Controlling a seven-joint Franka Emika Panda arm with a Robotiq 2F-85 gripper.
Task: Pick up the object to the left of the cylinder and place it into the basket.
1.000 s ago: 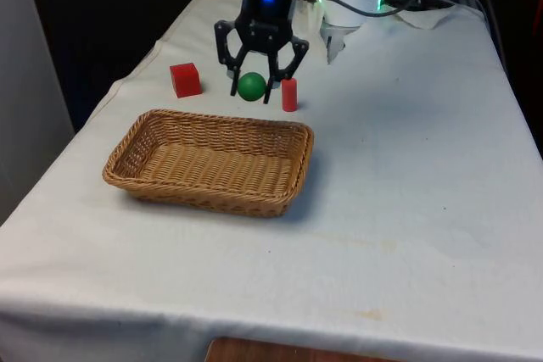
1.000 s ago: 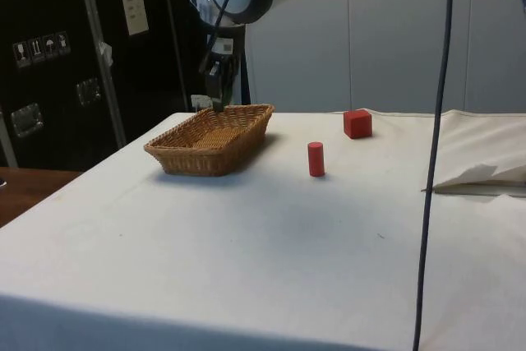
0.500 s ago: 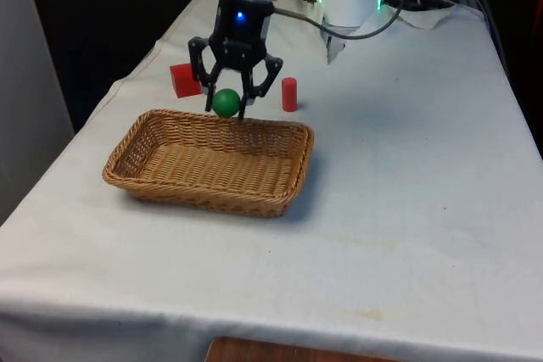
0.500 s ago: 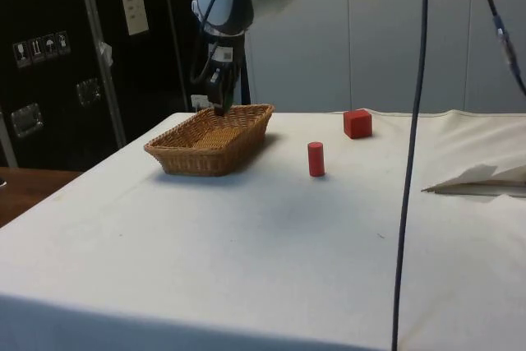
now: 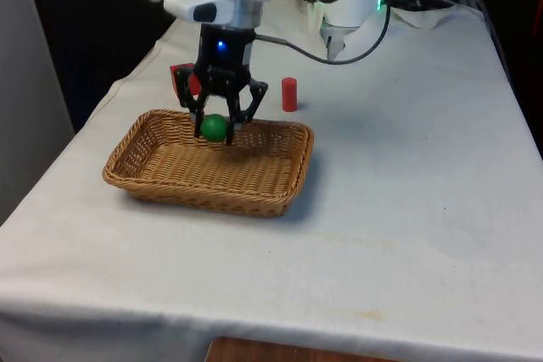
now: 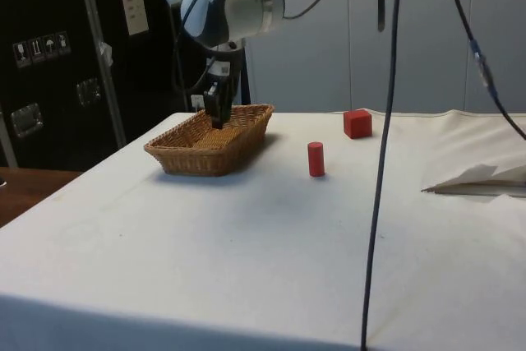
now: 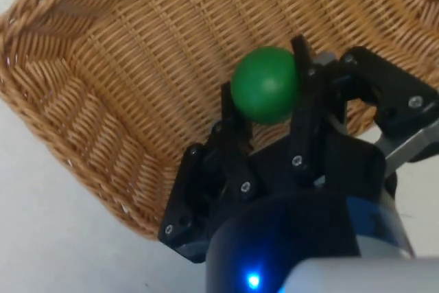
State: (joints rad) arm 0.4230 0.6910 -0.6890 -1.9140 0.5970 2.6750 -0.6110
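A green ball (image 5: 214, 127) is held between the fingers of my black gripper (image 5: 215, 129), which is shut on it. The ball hangs just above the far part of the wicker basket (image 5: 136, 186), inside its rim. In the wrist view the green ball (image 7: 265, 85) sits between the two fingers, with the basket's woven floor (image 7: 137, 73) below it. From the side, the gripper (image 6: 217, 117) dips over the basket (image 6: 197, 154). The red cylinder (image 5: 289, 94) stands upright behind the basket, towards the front view's right.
A red cube (image 5: 179, 74) sits behind the basket, partly hidden by the gripper; in the side view the red cube (image 6: 357, 123) stands beyond the cylinder (image 6: 316, 159). Crumpled white cloth (image 6: 485, 178) and hanging cables (image 6: 380, 154) are nearby. Open white tabletop lies on the front view's right.
My gripper has carried the green ball from beside the red cylinder towards the front view's left and nearer the camera, then lower, over the basket.
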